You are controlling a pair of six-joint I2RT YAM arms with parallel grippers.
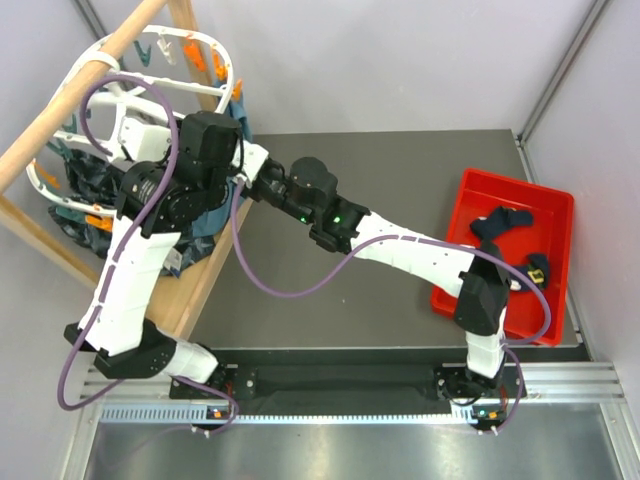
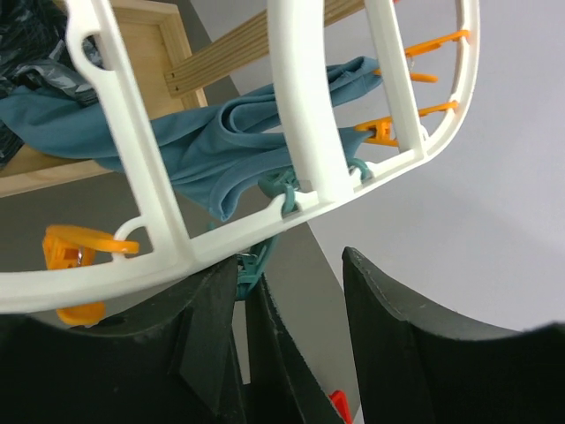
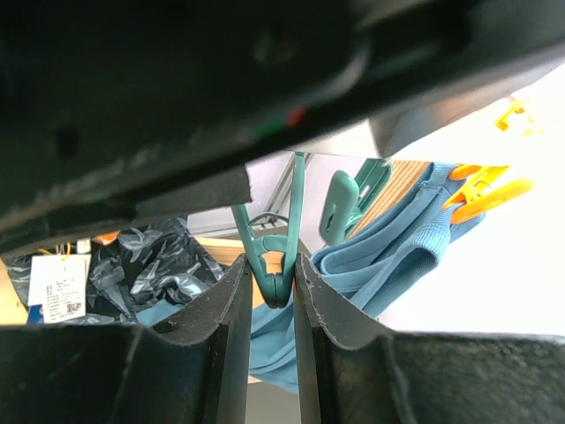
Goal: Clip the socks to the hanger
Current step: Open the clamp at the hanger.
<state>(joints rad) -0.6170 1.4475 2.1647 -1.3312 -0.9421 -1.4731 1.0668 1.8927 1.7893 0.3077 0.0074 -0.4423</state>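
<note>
Largely hidden behind black arm joints (image 1: 215,150) from above: white plastic oval hanger (image 1: 72,72). Blurred, filling right wrist view's top: dark housing (image 3: 221,79).

1. Top camera looks steeply down over the whole table (image 1: 400,170) from its near edge.
2. Left wrist camera looks sideways and down, close to the hanger (image 2: 309,115).
3. Right wrist camera sits close on a teal clip (image 3: 275,269); both wrist views share the blue garment (image 2: 221,141).

Walls: pale grey panels (image 1: 400,60), far and right.
Table: dark grey (image 1: 400,180), matte.
Left: light wooden pole (image 1: 70,115), slanting.
Near edge: aluminium rail (image 1: 350,412).
Light: even, soft.
</note>
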